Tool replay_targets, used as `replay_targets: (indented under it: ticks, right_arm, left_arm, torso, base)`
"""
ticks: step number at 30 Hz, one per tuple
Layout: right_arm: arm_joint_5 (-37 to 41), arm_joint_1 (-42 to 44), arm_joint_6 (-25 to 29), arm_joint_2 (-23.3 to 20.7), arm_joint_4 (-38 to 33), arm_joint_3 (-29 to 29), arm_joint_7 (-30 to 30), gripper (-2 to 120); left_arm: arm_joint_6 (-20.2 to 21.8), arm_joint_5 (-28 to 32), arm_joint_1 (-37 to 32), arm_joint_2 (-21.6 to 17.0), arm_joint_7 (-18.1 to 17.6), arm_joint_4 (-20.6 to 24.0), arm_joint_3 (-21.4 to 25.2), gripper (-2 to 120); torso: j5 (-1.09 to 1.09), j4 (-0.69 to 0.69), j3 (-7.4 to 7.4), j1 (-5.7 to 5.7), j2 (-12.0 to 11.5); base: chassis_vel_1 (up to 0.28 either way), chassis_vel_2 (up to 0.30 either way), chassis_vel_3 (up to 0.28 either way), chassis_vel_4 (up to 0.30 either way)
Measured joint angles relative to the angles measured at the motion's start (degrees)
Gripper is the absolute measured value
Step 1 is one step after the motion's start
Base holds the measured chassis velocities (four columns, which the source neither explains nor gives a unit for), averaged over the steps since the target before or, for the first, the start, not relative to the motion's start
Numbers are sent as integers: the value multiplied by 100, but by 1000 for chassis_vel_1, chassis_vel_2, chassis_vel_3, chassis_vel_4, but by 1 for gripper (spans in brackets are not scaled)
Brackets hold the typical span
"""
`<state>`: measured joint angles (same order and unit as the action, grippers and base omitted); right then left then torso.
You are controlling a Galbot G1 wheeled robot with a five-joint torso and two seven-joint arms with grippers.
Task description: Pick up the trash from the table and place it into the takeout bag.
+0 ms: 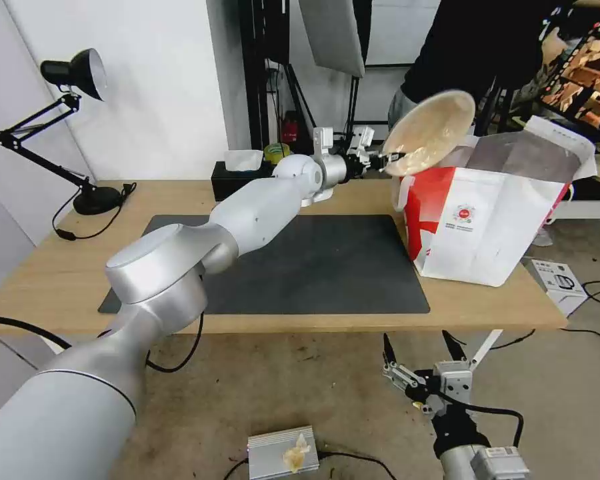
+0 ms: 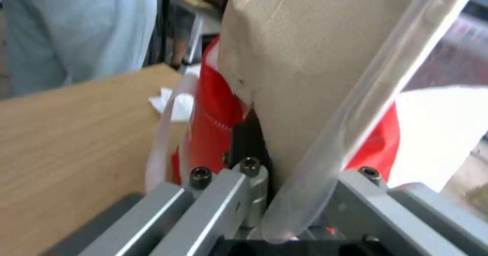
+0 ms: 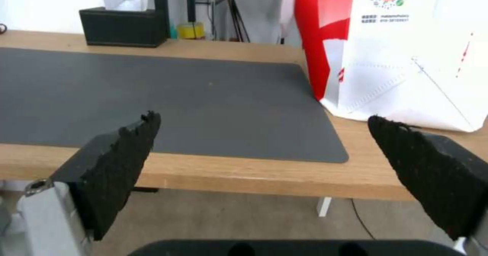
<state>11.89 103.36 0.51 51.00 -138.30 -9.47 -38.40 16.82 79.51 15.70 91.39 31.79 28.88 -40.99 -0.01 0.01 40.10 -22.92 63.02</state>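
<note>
The table point(image 1: 60, 280) runs across the head view, a long light-wood top with a dark grey mat point(image 1: 327, 267) spread over its middle. At the table's right end stands the takeout bag point(image 1: 493, 227), white with a red side panel and a small round logo on its front, its silver-lined mouth open upward; in the right wrist view the same bag point(image 3: 406, 58) sits just past the mat's corner. The left arm point(image 1: 247, 213) stretches from the lower left over the mat toward the bag. Its left gripper point(image 1: 380, 162) is clamped on the rim of the shallow beige bowl point(image 1: 428, 132), which is held in the air, tipped up nearly on edge, just beside and above the bag's red side — not inside it. In the left wrist view the bowl point(image 2: 305, 58) rises steeply from between the metal jaws, with its clear rim against the red panel behind. The right gripper point(image 1: 425, 348) hangs low in front of the table's near edge, over the floor, its two black fingers point(image 3: 122, 160) spread wide apart and holding nothing. A black tissue box point(image 1: 237, 179) sits at the table's far edge, and a black desk lamp point(image 1: 73, 73) stands on the far left corner.
</note>
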Motion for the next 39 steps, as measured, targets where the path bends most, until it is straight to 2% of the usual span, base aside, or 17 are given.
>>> replay_targets:
  ticks: [7,19,32,39]
  right_arm:
    - [0,0,0,0,0,0,0,100]
    - [0,0,0,0,0,0,0,100]
    - [0,0,0,0,0,0,0,100]
    - [0,0,0,1,0,0,0,100]
  left_arm:
    - [349,-101,100,1,237,14,-270,1]
    - [630,-470,232,-2,569,-38,-604,1]
    - [1148,-1121,292,-3,582,-175,-651,1]
    - [1229,-1323,376,1,577,-135,-689,1]
  torso:
    - [0,-1,0,0,0]
    - [0,-1,0,0,0]
    - [0,-1,0,0,0]
    - [1,-1,0,0,0]
  base:
    - [0,0,0,0]
    - [0,0,0,0]
    - [0,0,0,0]
    - [0,0,0,0]
